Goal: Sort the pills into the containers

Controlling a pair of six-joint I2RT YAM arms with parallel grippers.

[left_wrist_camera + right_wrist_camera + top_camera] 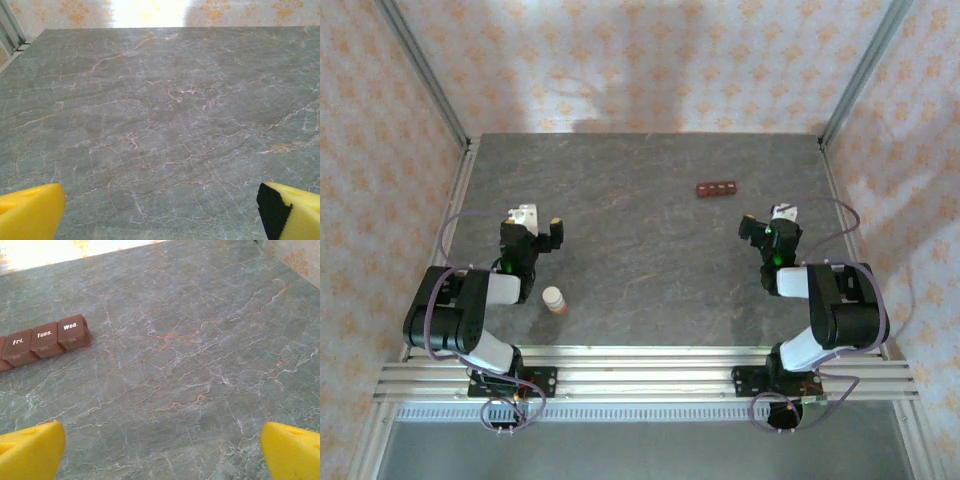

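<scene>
Marbled table [640, 290]: containers [45, 340] legibly labelled from right wrist; left end effector [160, 210] and right end effector [162, 450] gape empty.

Cannot read the lid lettering of the pill box [717, 188] from above: too small. Lose its leftmost compartment past the left edge at the right wrist. Cannot tell the contents of the bottle [554, 299]. See only corners of the yellow fingertips [30, 212], cropped at both wrist views' bottom edges.

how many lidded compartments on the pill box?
4, side by side in one row on the pill box, in the far right part of the table. None look hidden.
</scene>
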